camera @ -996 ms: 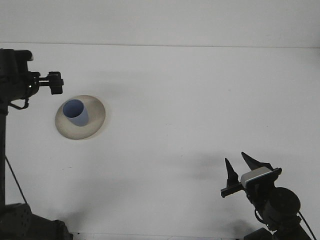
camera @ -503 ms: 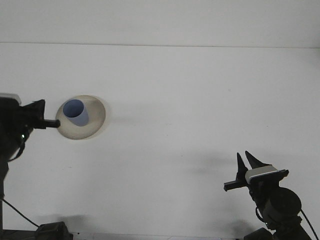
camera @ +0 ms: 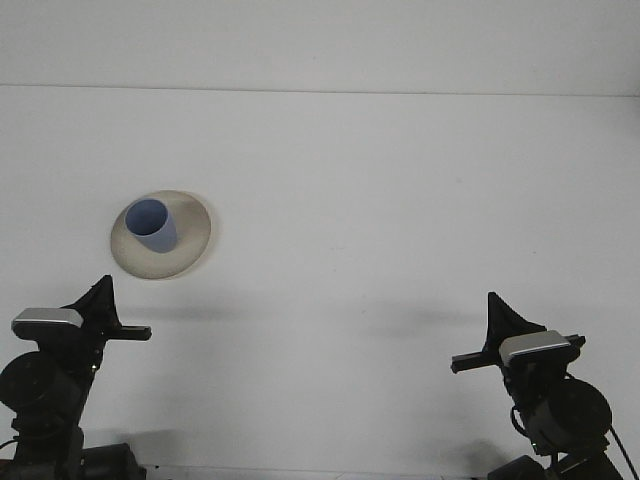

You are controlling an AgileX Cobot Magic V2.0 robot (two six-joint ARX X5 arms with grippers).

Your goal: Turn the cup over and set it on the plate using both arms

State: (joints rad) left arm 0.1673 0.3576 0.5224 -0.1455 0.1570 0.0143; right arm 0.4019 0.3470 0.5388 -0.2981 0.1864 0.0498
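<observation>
Two grippers low in the front view, nearest the camera, one at each bottom corner.

Left gripper (camera: pixel 100 300): near the bottom left corner, dark fingers tapering to a tip aimed up and away from the camera. Grey-white block just behind the tip, round black joint below it. Seen nearly edge-on, fingers overlapping into one dark wedge; how far apart, cannot tell. Nothing held. A thin dark bar sticks out sideways to the right.

Right gripper (camera: pixel 497 315): near the bottom right corner, roughly mirrored pose, tip aimed up and away. Same grey-white block, tilted a little, round black joint beneath. Also edge-on, one dark wedge only; opening cannot be told. Nothing held. A thin dark bar sticks out to the left.

Both well apart from each other, and both clear of the crockery. Faint shadows on the table (camera: pixel 380 200) just beyond each.

Farther out, left of centre: plate (camera: pixel 190 245), round, pale beige, lying flat on the white table, beyond the left gripper.

On the plate, toward its left half: cup (camera: pixel 152 226), blue. Standing mouth up, open rim visible as an oval, long axis close to upright, top leaning slightly toward the upper left as seen from here. Base on the plate.

Farthest: pale back wall, edge running straight across.
</observation>
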